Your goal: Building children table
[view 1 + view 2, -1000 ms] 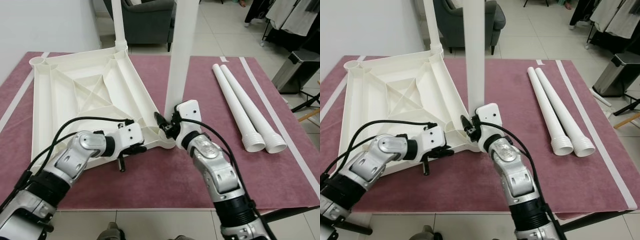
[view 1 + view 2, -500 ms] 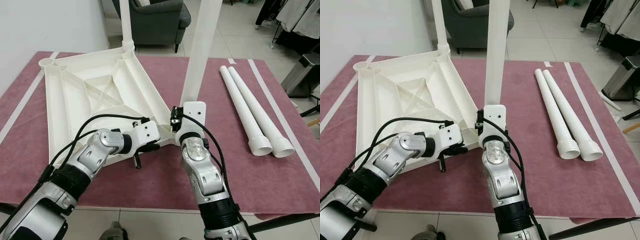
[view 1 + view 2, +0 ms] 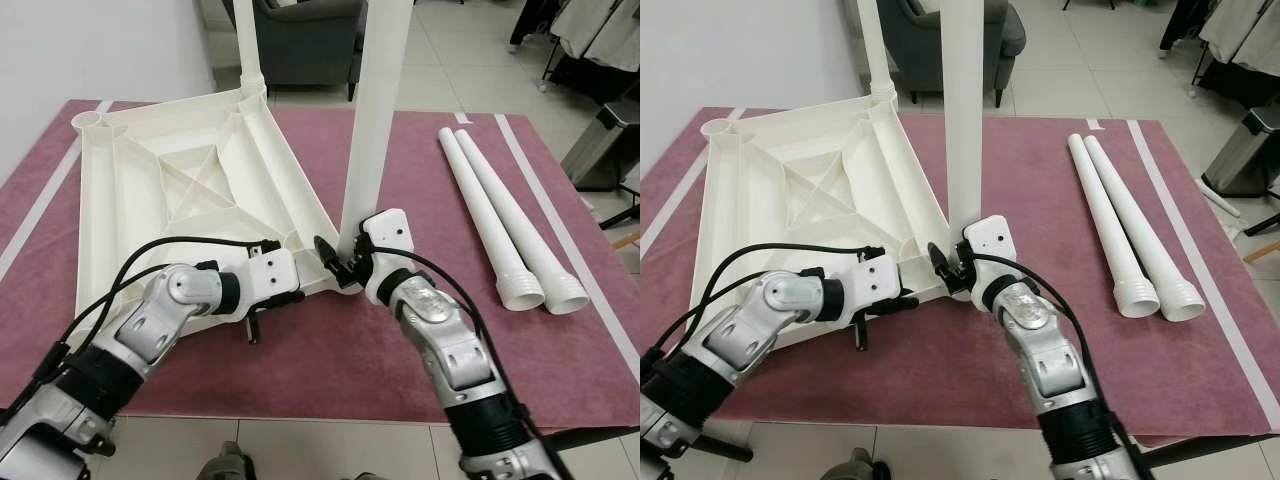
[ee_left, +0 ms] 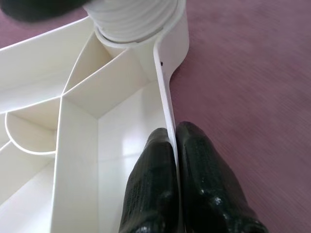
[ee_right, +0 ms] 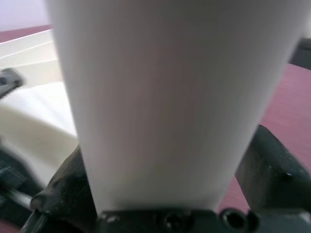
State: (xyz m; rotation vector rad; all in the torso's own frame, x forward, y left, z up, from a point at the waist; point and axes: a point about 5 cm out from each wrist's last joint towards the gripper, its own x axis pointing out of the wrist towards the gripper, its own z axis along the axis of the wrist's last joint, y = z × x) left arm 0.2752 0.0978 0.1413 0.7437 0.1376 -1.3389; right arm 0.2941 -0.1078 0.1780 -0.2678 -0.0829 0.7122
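The white table leg (image 3: 373,120) stands upright in the near right corner socket of the upturned white tabletop (image 3: 190,190), which lies underside-up on the maroon mat (image 3: 420,190); the leg's long axis runs nearly straight up out of frame, leaning perhaps slightly to the right, with its ribbed threaded end down in the socket. The right gripper (image 3: 345,262) is closed around the base of this leg, its two black fingers on either side of the tube, as the right wrist view confirms. The step in hand appears to be seating or screwing the leg home, and doing it well calls for keeping the tube square to the tabletop so the thread does not cross, turning about the leg's own axis rather than levering it sideways. The left gripper (image 4: 174,160) pinches the thin near rim wall of the tabletop between closed fingers, just left of the socket, which should steady the top against twist. A second leg (image 3: 247,45) already stands at the far corner. Two spare legs (image 3: 500,225) lie side by side to the right, threaded ends near. A grey armchair (image 3: 300,25) sits beyond the mat.
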